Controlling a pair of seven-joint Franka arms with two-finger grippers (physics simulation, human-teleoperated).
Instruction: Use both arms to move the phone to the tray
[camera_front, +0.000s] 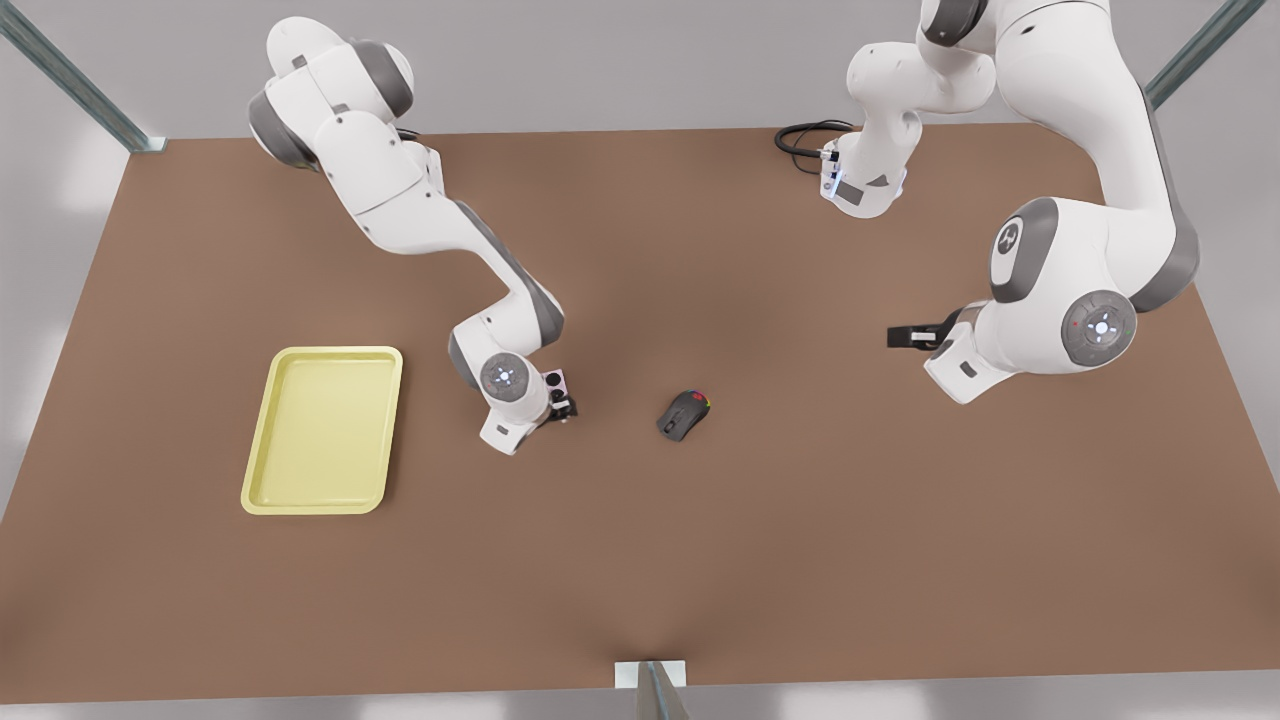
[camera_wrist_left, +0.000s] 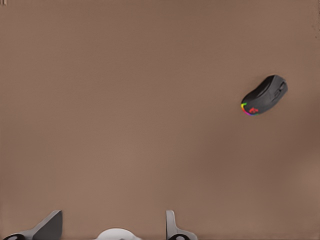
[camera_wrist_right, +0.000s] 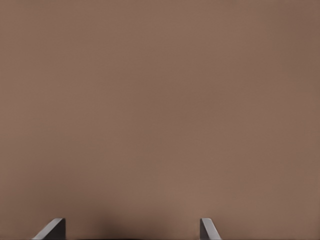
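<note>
The table (camera_front: 640, 560) is a wide brown board, bare over most of its near half and its whole right side, so there is open room around both arms.

The tray (camera_front: 322, 430) lies flat on the table toward the front view's left, with nothing in it and set in from the table's left and near edges.

The left gripper (camera_front: 562, 398) sits low over the table just right of the tray, between tray and mouse. Its wrist view shows two fingers (camera_wrist_left: 50, 226) with something pale and rounded between them; the jaws stand fairly wide around it. In the front view the phone (camera_front: 556, 381) shows at that gripper, its black camera circles visible, tucked against the fingers. Whether the fingers truly press it I cannot tell.

The right gripper (camera_front: 905, 337) hangs over bare table at the front view's right, well apart from everything. Its fingertips (camera_wrist_right: 54, 229) stand wide apart with nothing between them.

The mouse (camera_front: 684, 414) rests on the table near the centre, just right of the left gripper, apart from it.
</note>
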